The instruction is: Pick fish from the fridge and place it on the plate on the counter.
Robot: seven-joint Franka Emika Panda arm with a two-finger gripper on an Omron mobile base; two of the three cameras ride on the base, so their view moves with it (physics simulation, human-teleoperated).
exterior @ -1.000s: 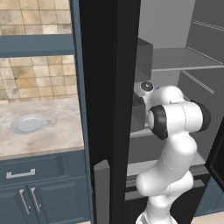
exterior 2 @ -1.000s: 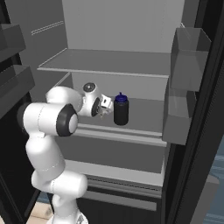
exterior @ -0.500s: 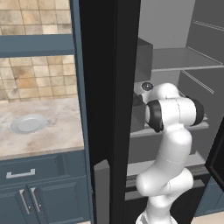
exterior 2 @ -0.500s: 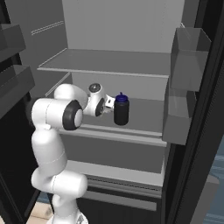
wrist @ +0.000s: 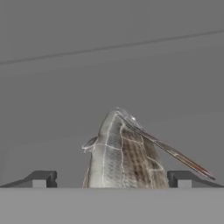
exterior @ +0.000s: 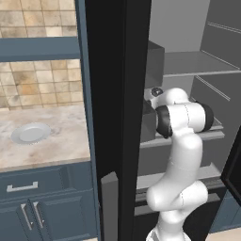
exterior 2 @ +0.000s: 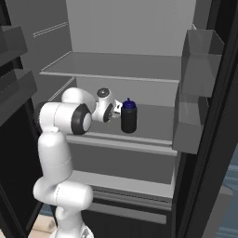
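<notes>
- The fridge (exterior 2: 195, 139) stands open, its grey shelves and back wall bare-looking and plain.
- The white arm reaches from the base into the fridge at the level of the middle shelf (exterior 2: 153, 122).
- In the hand view the hand (wrist: 111, 178) has its two dark fingertips (wrist: 41, 178) set wide apart, one at each side of the picture.
- The fish (wrist: 124, 155) lies on the grey shelf between those fingertips, its scaled, grey-brown body running away from the camera and narrowing toward the far end.
- A thin fin stands out from the fish toward the right fingertip; whether either fingertip touches the fish cannot be told.
- In the right base view a dark bottle (exterior 2: 128, 116) with a blue cap stands upright on the same shelf, just beside the arm's wrist.
- A clear bin (exterior 2: 200, 62) hangs on the inside of the fridge door, to the right in that view.
- In the left base view the plate (exterior: 30, 132) sits on the beige counter (exterior: 61, 141), left of the fridge's black frame and well apart from the arm.
- Dark blue cabinets (exterior: 47, 202) with silver handles run under the counter, and tan tiles cover the wall behind it.
</notes>
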